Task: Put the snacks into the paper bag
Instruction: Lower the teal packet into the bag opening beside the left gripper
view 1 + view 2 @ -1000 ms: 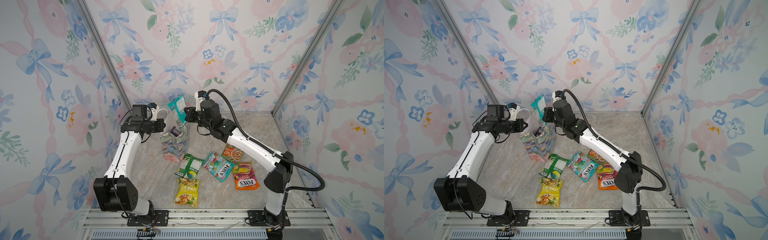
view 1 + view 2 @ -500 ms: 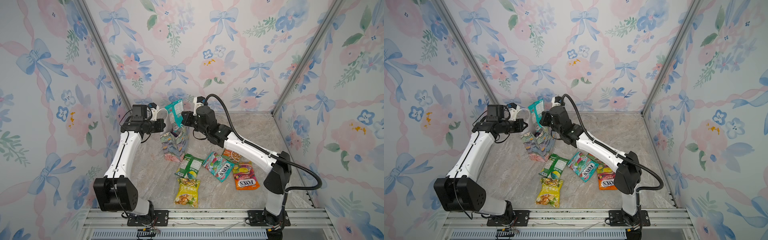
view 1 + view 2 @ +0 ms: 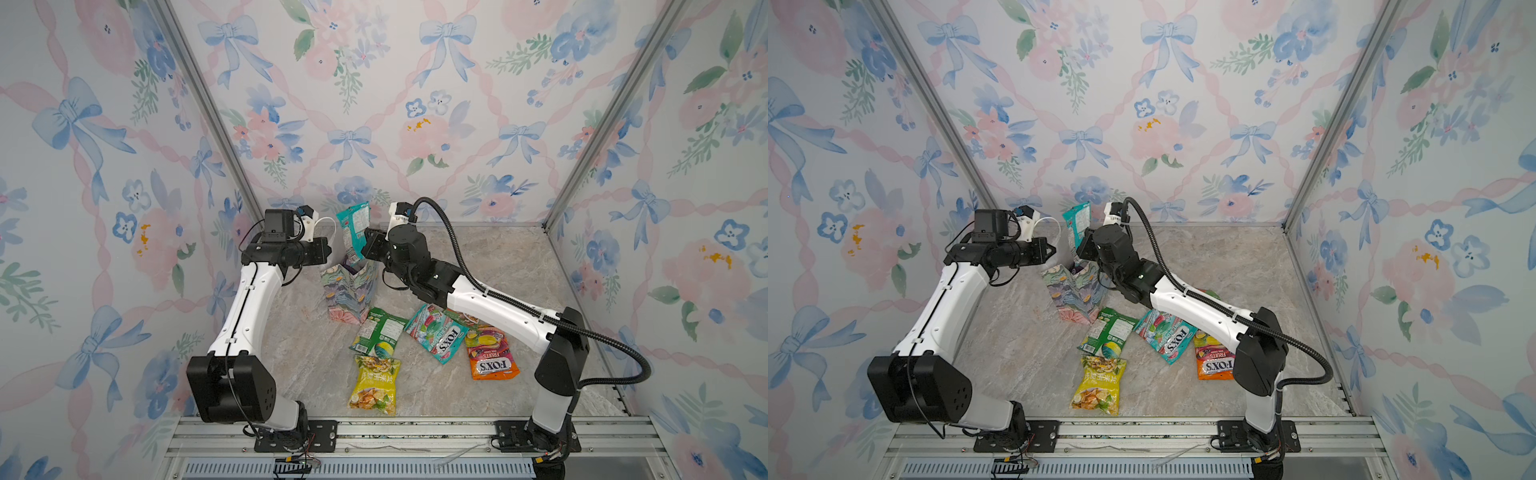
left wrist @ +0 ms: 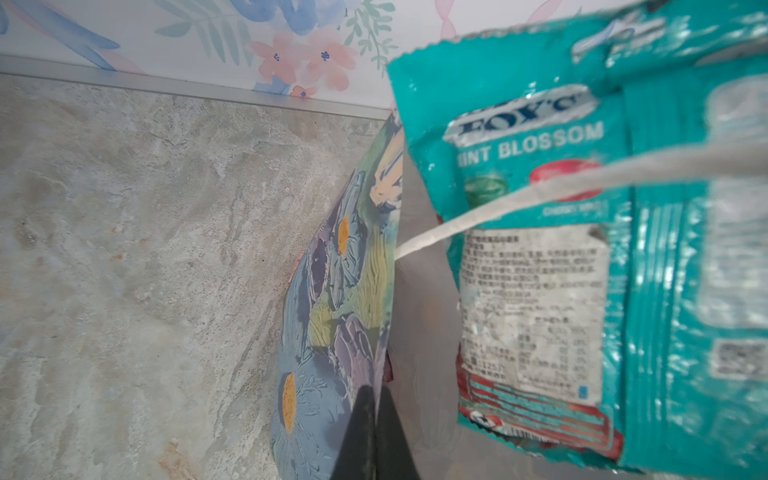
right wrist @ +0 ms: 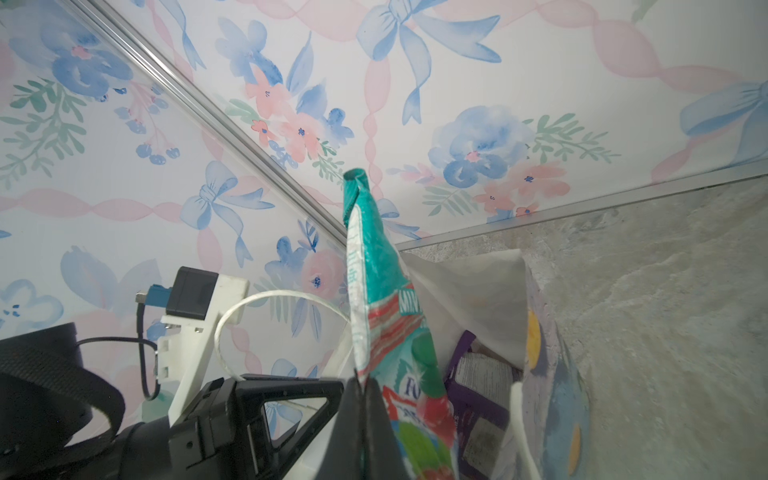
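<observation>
Progress is judged as partial. A purple packet [image 5: 478,374] is seen inside the bag [image 3: 347,295], and a teal packet [image 3: 353,232] is held at its mouth, not yet released. Left on the table, from left to right, are a yellow packet [image 3: 376,380], a green packet [image 3: 378,332], a second teal packet [image 3: 436,336], part of another pack [image 3: 459,318] under the right arm, and an orange packet [image 3: 490,357]. Whether more is hidden deeper in the bag cannot be told.

The left pincer [image 3: 326,251] is closed on the bag's wall, with the paper pinched between the jaws near the rim; this is judged to hold the mouth open. The cord handle [image 3: 328,222] arcs just above that pincer, and the bag hangs below and to its right.

The right pincer [image 3: 368,245] is clamped on the edge of the held teal packet. The packet stands upright above the jaws, and its lower end appears to reach down into the mouth. The bag is found just below this pincer. The loose packets lie well apart from both pincers, towards the robot's base.
</observation>
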`<state>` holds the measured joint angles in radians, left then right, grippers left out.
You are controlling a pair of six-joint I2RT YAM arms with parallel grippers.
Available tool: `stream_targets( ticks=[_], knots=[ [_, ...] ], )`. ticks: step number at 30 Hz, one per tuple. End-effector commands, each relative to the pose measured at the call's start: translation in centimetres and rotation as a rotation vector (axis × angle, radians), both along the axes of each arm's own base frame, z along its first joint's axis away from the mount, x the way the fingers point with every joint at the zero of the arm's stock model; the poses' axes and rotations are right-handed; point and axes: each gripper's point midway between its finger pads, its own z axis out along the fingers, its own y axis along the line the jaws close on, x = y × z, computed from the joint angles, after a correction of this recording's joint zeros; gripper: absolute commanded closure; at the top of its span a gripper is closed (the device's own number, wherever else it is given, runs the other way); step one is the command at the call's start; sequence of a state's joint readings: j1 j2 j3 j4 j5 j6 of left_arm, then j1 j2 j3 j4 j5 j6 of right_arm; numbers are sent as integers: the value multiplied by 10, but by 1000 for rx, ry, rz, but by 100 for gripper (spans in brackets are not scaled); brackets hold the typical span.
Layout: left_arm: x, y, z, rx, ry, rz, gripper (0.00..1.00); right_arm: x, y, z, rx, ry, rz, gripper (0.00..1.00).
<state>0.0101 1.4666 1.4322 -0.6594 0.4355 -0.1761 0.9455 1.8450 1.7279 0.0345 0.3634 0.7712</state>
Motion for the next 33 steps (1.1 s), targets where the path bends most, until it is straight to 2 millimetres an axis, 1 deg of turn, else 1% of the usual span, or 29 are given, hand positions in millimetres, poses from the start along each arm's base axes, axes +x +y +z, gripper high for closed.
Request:
stream_targets(
  ticks=[1,7,17,20,27,33],
  knots=[
    [-9,-2,10,-12,-27,-21,100,-8,-12,39,96,-67,-36,100],
    [-9,-2,10,-12,-26,-21,100,-9,-13,38,100,-63,-38,100],
    [-9,-2,11,-14,-27,-21,100,-16,-11,24,100,-33,-52,100],
    [-9,-2,11,-14,-27,-21,100,-18,-6,21,104,-24,-45,100],
    [-9,-2,11,-14,-28,-21,100,-16,6,11,111,4,-16,100],
    [-9,-3,11,-14,-28,-21,100,-10,13,10,128,24,9,100]
  ],
)
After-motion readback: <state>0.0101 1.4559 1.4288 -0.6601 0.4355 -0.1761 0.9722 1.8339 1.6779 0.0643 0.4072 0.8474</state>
